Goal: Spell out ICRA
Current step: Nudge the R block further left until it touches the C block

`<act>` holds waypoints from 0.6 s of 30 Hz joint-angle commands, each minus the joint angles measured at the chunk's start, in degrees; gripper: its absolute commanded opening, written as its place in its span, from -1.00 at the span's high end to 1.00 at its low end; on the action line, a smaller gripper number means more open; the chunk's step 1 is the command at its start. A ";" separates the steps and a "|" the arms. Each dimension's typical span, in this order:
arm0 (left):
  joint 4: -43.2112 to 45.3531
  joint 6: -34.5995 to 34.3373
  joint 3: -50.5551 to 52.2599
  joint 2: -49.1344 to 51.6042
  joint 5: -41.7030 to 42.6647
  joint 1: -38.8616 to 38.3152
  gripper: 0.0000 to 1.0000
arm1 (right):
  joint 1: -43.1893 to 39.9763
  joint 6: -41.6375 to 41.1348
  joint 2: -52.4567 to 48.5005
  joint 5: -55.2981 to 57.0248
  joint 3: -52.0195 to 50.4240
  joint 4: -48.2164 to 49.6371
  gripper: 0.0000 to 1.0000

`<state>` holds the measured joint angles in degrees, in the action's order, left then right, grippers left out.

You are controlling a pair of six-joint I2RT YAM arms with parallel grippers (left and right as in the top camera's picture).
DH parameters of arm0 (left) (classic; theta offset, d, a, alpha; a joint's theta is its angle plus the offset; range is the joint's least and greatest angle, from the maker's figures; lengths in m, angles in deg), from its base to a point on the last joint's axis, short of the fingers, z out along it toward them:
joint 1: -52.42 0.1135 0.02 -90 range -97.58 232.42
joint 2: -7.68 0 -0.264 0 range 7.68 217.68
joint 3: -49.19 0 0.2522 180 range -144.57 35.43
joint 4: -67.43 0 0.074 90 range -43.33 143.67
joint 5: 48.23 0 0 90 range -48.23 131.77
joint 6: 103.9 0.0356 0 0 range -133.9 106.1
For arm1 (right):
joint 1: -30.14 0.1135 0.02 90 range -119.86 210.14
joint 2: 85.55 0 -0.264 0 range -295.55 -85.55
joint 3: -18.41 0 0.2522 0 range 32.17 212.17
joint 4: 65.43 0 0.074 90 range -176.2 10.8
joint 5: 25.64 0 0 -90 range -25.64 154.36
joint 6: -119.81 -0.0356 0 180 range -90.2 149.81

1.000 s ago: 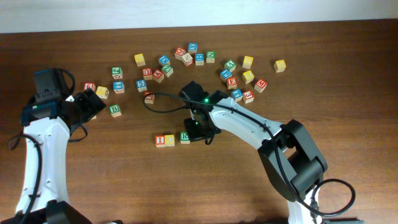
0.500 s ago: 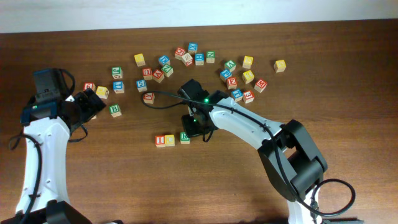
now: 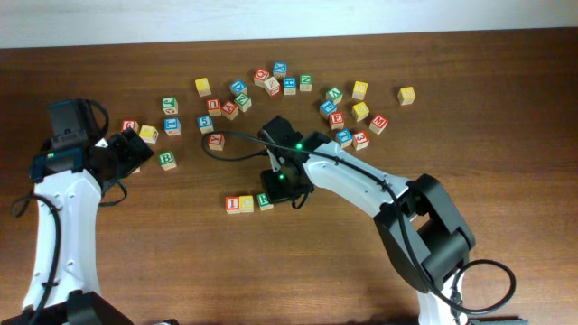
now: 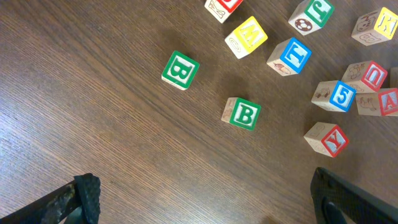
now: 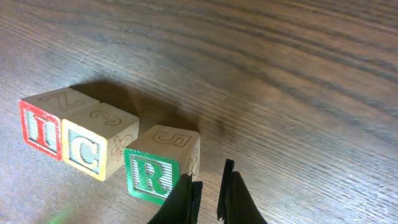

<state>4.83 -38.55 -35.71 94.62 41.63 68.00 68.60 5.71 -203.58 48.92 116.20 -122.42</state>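
The red I cube (image 5: 41,127), the yellow C cube (image 5: 93,149) and the green R cube (image 5: 158,168) lie in a row on the table. I and C touch. R sits right beside C, turned slightly askew. In the overhead view the I cube (image 3: 233,205), C cube (image 3: 247,204) and R cube (image 3: 264,200) lie left of my right gripper (image 3: 282,187). My right gripper (image 5: 210,196) is shut with nothing between its fingers, and its left finger (image 5: 186,199) rests against R's right side. A red A cube (image 4: 387,101) lies among the scattered cubes. My left gripper (image 4: 205,208) hangs wide open over bare wood.
Many other letter cubes are scattered across the back of the table (image 3: 298,86), and a red Y cube (image 3: 215,140) lies nearest the row. Two green B cubes (image 4: 180,68) (image 4: 242,114) lie ahead of my left gripper. Bare wood (image 3: 271,271) lies in front of the row.
My right gripper has slid a little to the left, pushing the R cube closer to the C cube. The left arm has not moved.
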 commanded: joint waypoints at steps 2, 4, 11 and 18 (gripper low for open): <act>-0.07 -0.13 -0.20 0.15 0.39 0.35 -0.99 | 1.66 -0.44 -0.48 0.35 -0.52 -0.02 0.86; -0.07 -0.13 -0.20 0.15 0.39 0.35 -0.99 | 1.66 -0.44 -0.48 1.62 -0.52 -0.35 0.85; -0.07 -0.15 -0.20 0.15 0.39 0.35 -0.99 | 1.66 -2.60 -0.48 3.45 -0.52 -1.99 0.85; -0.07 -0.15 -0.20 0.15 0.39 0.35 -0.99 | 1.66 -3.87 -0.48 3.15 -0.52 -4.13 0.85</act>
<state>4.83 -38.55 -35.71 94.62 41.61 68.00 69.99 3.00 -203.58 51.41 116.20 -126.05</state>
